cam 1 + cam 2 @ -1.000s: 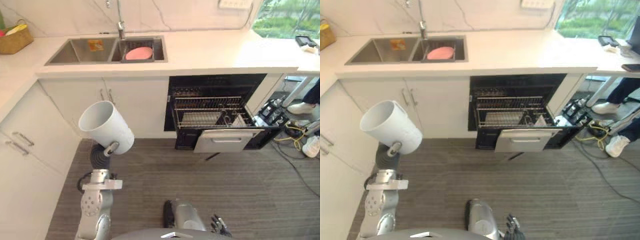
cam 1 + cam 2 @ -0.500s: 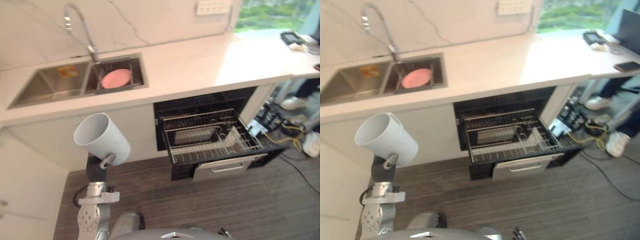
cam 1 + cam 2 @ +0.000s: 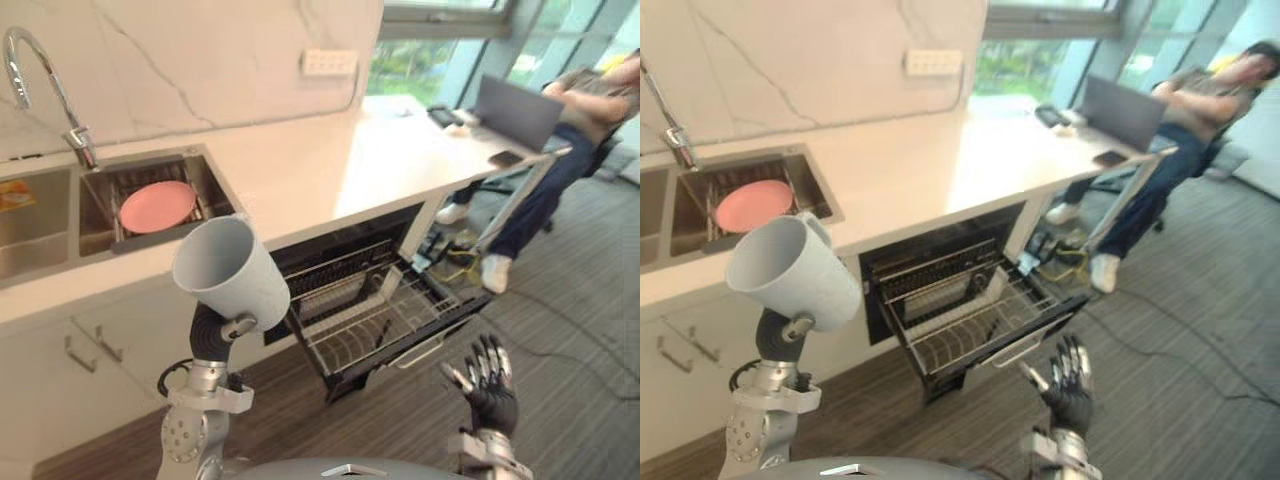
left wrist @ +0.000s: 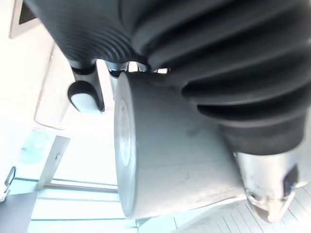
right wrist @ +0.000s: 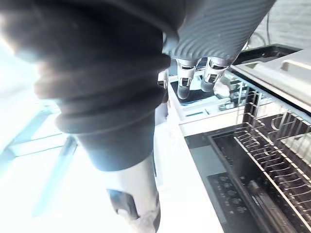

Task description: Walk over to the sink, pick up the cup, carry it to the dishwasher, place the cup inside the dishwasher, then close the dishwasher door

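Left hand (image 3: 222,328) curled round white cup (image 3: 232,272), held up at 8 o'clock, tilted, mouth toward 11. Right hand (image 3: 488,385) at 5 o'clock, fingers straight and spread, holding nothing. Dishwasher (image 3: 350,236) open, rack (image 3: 385,320) pulled out, centre

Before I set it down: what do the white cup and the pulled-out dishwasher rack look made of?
White tapered cup: probably matte plastic; its wall looks opaque and even, without sharp gleams, though ceramic is possible. Pulled-out dishwasher rack: thin silvery-grey metal wire, perhaps coated; an open grid with upright tines.
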You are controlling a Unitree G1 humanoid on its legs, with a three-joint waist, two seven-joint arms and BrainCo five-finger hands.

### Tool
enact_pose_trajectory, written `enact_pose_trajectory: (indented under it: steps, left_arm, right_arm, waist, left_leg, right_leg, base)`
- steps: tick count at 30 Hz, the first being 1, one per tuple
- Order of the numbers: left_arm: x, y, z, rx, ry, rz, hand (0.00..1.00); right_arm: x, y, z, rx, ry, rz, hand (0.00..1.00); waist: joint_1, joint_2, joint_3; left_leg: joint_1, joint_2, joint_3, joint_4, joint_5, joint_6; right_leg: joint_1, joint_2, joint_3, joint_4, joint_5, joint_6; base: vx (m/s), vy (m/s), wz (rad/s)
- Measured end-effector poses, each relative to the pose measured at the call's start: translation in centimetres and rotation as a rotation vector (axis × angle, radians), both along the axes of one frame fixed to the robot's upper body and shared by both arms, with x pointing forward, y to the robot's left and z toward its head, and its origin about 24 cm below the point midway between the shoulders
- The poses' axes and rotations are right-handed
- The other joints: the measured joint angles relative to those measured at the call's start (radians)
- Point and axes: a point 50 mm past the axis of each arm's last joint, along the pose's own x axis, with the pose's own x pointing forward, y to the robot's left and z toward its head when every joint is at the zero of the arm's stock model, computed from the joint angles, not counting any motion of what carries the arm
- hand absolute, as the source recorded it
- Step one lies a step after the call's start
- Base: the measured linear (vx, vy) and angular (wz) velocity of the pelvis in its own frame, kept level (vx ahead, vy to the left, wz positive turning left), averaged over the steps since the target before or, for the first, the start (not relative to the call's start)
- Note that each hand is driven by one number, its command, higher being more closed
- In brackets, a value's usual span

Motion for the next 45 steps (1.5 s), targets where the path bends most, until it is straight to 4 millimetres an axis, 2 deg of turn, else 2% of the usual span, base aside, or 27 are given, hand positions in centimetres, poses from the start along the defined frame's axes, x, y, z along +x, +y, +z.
enact_pose_trajectory:
  steps: [2,4,6,9,12,16,17,19,21,22,23,24,25,26,27,28,29,31,36,45]
  left_arm:
    - [0.1,0.6,0.0,0.014,0.003,0.05,1.0]
    - [0.7,1.3,0.2,0.015,0.004,0.116,1.0]
    - [1.4,1.3,0.4,0.019,-0.004,0.127,1.0]
    - [2.1,1.1,0.4,0.007,-0.001,0.138,1.0]
    - [2.2,1.1,0.6,0.022,-0.008,0.169,1.0]
    - [2.3,1.1,0.6,0.03,0.001,0.209,1.0]
    - [2.3,1.0,0.6,0.041,0.001,0.215,1.0]
    - [2.2,1.0,0.5,0.064,0.003,0.223,1.0]
    - [2.1,0.9,0.2,0.107,0.011,0.234,1.0]
    - [2.2,0.8,0.0,0.118,0.016,0.234,1.0]
    - [2.2,0.8,-0.4,0.138,0.03,0.246,1.0]
    - [2.2,0.5,-0.7,0.156,0.04,0.244,1.0]
    - [2.2,0.2,-0.8,0.162,0.044,0.239,1.0]
    - [2.1,-0.2,-1.0,0.18,0.046,0.234,1.0]
    - [2.3,-0.7,-1.2,0.203,0.048,0.232,1.0]
    - [2.8,-0.9,-1.3,0.223,0.046,0.249,1.0]
    - [2.9,-1.0,-1.3,0.224,0.045,0.254,1.0]
    - [3.8,-1.4,-1.3,0.263,0.032,0.294,1.0]
    - [4.2,-2.6,-1.0,0.322,0.001,0.342,1.0]
    - [4.3,-4.3,-0.8,0.414,-0.043,0.306,1.0]
  right_arm:
    - [1.0,0.3,-0.2,0.01,-0.012,0.028,0.0]
    - [2.8,1.4,0.2,0.028,-0.056,0.089,0.0]
    - [3.9,1.8,0.9,0.022,-0.1,0.124,0.0]
    - [5.2,1.5,1.9,0.004,-0.152,0.179,0.0]
    - [5.8,1.9,2.3,0.026,-0.183,0.232,0.0]
    - [6.8,3.4,2.9,0.057,-0.223,0.309,0.0]
    - [6.9,4.0,3.0,0.066,-0.226,0.344,0.0]
    - [7.3,4.8,3.5,0.071,-0.257,0.398,0.0]
    - [7.8,5.4,4.7,0.084,-0.318,0.439,0.0]
    - [7.9,5.4,4.9,0.083,-0.329,0.447,0.0]
    - [8.2,5.3,5.4,0.071,-0.349,0.457,0.0]
    - [8.3,5.4,6.0,0.063,-0.377,0.471,0.0]
    - [8.4,5.3,6.2,0.054,-0.388,0.476,0.0]
    - [8.4,5.1,6.7,0.034,-0.404,0.486,0.0]
    - [8.6,5.1,7.1,0.017,-0.419,0.504,0.0]
    - [8.8,5.5,7.4,0.02,-0.433,0.525,0.0]
    - [8.8,5.6,7.4,0.022,-0.436,0.528,0.0]
    - [9.1,6.8,7.8,0.052,-0.459,0.555,0.0]
    - [8.8,8.7,9.9,0.119,-0.564,0.601,0.0]
    - [9.0,11.7,10.5,0.195,-0.576,0.715,0.0]
  waist:
    - [-0.005,0.014,0.0]
    - [-0.004,0.032,0.004]
    - [-0.007,0.033,0.01]
    - [-0.009,0.084,0.04]
    - [-0.005,0.089,0.042]
    - [0.008,0.081,0.046]
    - [0.016,0.082,0.046]
    - [0.027,0.098,0.056]
    - [0.028,0.114,0.073]
    - [0.027,0.115,0.074]
    - [0.025,0.111,0.077]
    - [0.029,0.092,0.09]
    - [0.028,0.096,0.088]
    - [0.023,0.11,0.082]
    - [0.015,0.123,0.077]
    - [0.004,0.118,0.075]
    - [0.002,0.114,0.076]
    - [0.0,0.087,0.085]
    - [-0.001,0.081,0.082]
    - [0.0,0.069,0.071]
  left_leg:
    - [0.01,0.014,0.045,-0.007,-0.001,-0.002]
    - [0.004,0.037,0.105,0.0,-0.003,-0.011]
    - [-0.017,0.039,0.099,0.006,-0.001,-0.013]
    - [-0.023,0.049,0.074,-0.003,0.005,-0.01]
    - [-0.025,0.041,0.067,-0.034,0.019,-0.002]
    - [-0.038,0.034,0.068,-0.04,0.022,0.001]
    - [-0.044,0.037,0.07,-0.029,0.008,-0.009]
    - [-0.06,0.056,0.08,0.023,-0.021,-0.018]
    - [-0.104,0.084,0.085,0.147,-0.032,-0.035]
    - [-0.122,0.088,0.08,0.181,-0.029,-0.04]
    - [-0.14,0.083,0.062,0.219,-0.014,-0.068]
    - [-0.138,0.071,0.043,0.201,-0.014,-0.071]
    - [-0.124,0.075,0.031,0.161,-0.011,-0.069]
    - [-0.105,0.095,0.014,0.081,0.026,-0.073]
    - [-0.081,0.089,-0.01,0.006,0.043,-0.061]
    - [-0.055,0.056,-0.011,-0.065,0.078,-0.052]
    - [-0.05,0.049,-0.011,-0.08,0.087,-0.05]
    - [-0.002,0.016,-0.011,-0.178,0.143,-0.038]
    - [0.043,-0.013,-0.015,-0.24,0.169,-0.026]
    - [0.059,-0.031,-0.013,-0.286,0.196,-0.01]
  right_leg:
    - [0.002,-0.022,-0.1,-0.048,0.009,-0.019]
    - [0.044,0.006,-0.189,-0.232,0.008,-0.047]
    - [0.091,0.045,-0.18,-0.396,0.027,-0.07]
    - [0.138,0.093,-0.155,-0.553,0.122,-0.067]
    - [0.16,0.102,-0.149,-0.639,0.165,-0.066]
    - [0.16,0.102,-0.148,-0.671,0.181,-0.07]
    - [0.156,0.102,-0.145,-0.667,0.18,-0.068]
    - [0.156,0.111,-0.133,-0.648,0.172,-0.064]
    - [0.156,0.11,-0.131,-0.634,0.162,-0.064]
    - [0.157,0.106,-0.132,-0.633,0.166,-0.061]
    - [0.164,0.091,-0.132,-0.637,0.173,-0.059]
    - [0.175,0.066,-0.135,-0.641,0.175,-0.056]
    - [0.178,0.063,-0.134,-0.642,0.174,-0.054]
    - [0.178,0.067,-0.133,-0.643,0.173,-0.049]
    - [0.181,0.062,-0.13,-0.65,0.178,-0.034]
    - [0.186,0.041,-0.131,-0.671,0.192,-0.023]
    - [0.186,0.037,-0.131,-0.674,0.195,-0.02]
    - [0.186,0.02,-0.133,-0.683,0.204,-0.013]
    - [0.211,0.004,-0.136,-0.701,0.215,0.001]
    - [0.21,-0.005,-0.133,-0.713,0.23,0.011]
  base:
    - [0.0,0.076,-0.88]
    - [0.02,0.039,-0.98]
    - [0.0,-0.029,-0.58]
    - [-0.05,0.02,-0.32]
    - [-0.07,0.042,-0.08]
    - [-0.03,0.039,0.01]
    - [0.02,0.033,-0.04]
    - [0.05,0.024,-0.15]
    - [0.06,0.037,-0.08]
    - [0.03,0.057,0.08]
    - [0.03,0.069,0.01]
    - [0.03,0.075,-0.01]
    - [0.02,0.084,-0.04]
    - [0.01,0.097,-0.01]
    - [0.03,0.156,0.03]
    - [0.03,0.127,0.05]
    - [0.02,0.101,0.1]
    - [0.0,0.061,0.08]
    - [0.0,0.06,0.02]
    - [-0.02,0.039,0.0]
